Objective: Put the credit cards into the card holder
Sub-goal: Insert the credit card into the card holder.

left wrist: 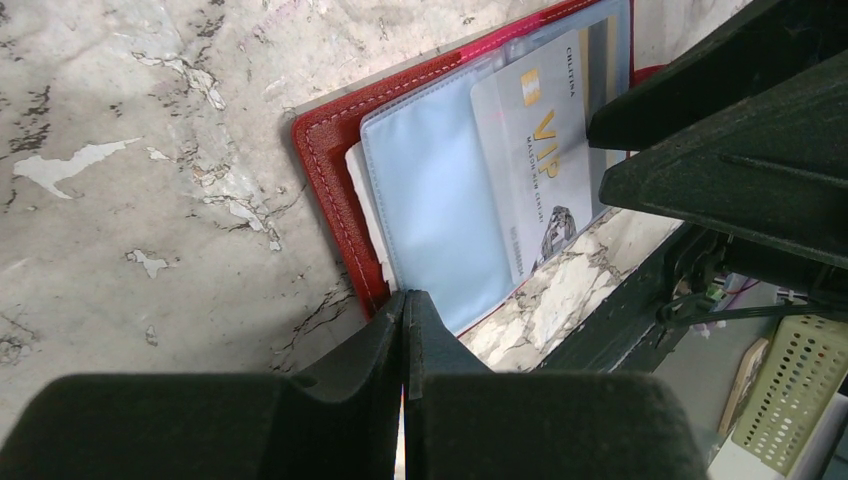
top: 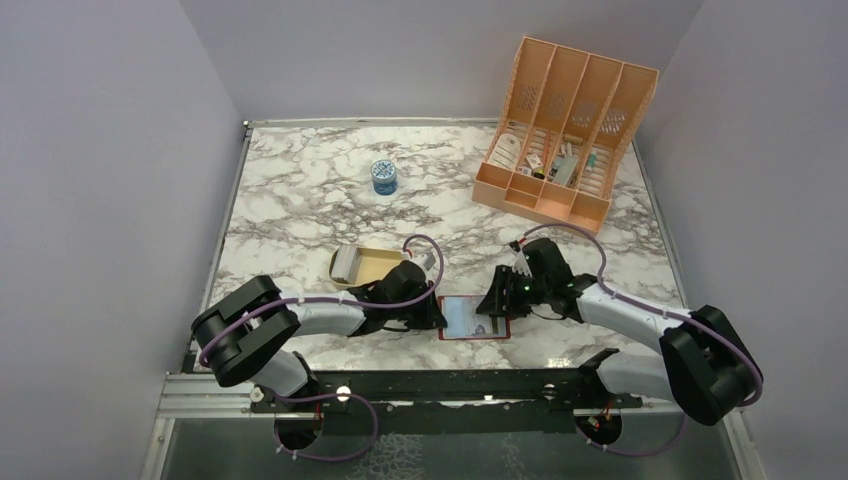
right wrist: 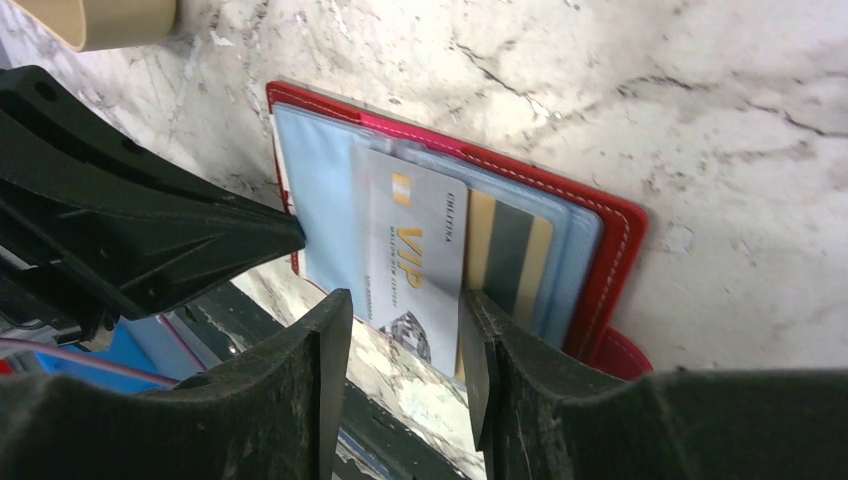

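The dark red card holder lies open near the table's front edge, pale blue pockets up. A silver VIP credit card sits partly tucked in a pocket, its lower end lying within the holder's edge. A gold and dark striped card lies in the pocket beside it. My right gripper is open, its jaws on either side of the VIP card's free end. My left gripper is shut, its tips pressing on the holder's left side. More credit cards are stacked in the tan tray.
A peach slotted organizer with small items stands at the back right. A small blue and white tin sits mid-table towards the back. The tan tray lies just behind my left arm, and the black base rail runs close in front of the holder.
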